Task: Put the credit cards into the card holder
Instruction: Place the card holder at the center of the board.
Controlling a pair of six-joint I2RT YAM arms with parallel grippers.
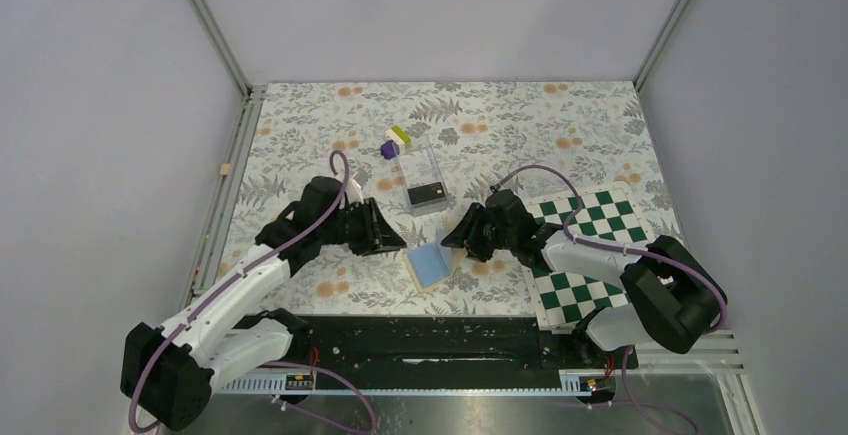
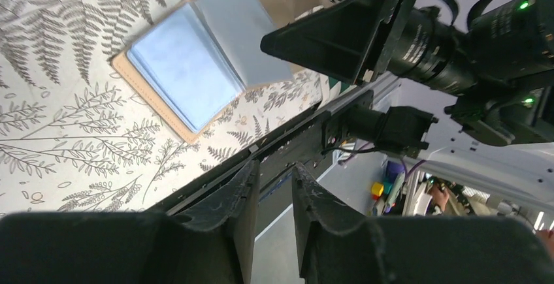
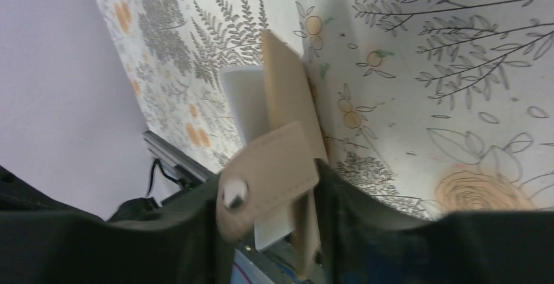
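Our right gripper (image 3: 268, 196) straddles the card holder's (image 1: 432, 264) raised cover; whether it pinches, we cannot tell. Our left gripper (image 2: 274, 170) is barely parted and empty. The holder looks light and floppy, so we'd grip its stitched edge.

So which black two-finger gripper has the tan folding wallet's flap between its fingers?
The right gripper: the tan wallet's snap flap sits between its fingers; the left gripper has nothing there.

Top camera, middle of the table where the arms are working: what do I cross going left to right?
In order: left gripper → card holder, lying open → right gripper → green-white checkerboard.
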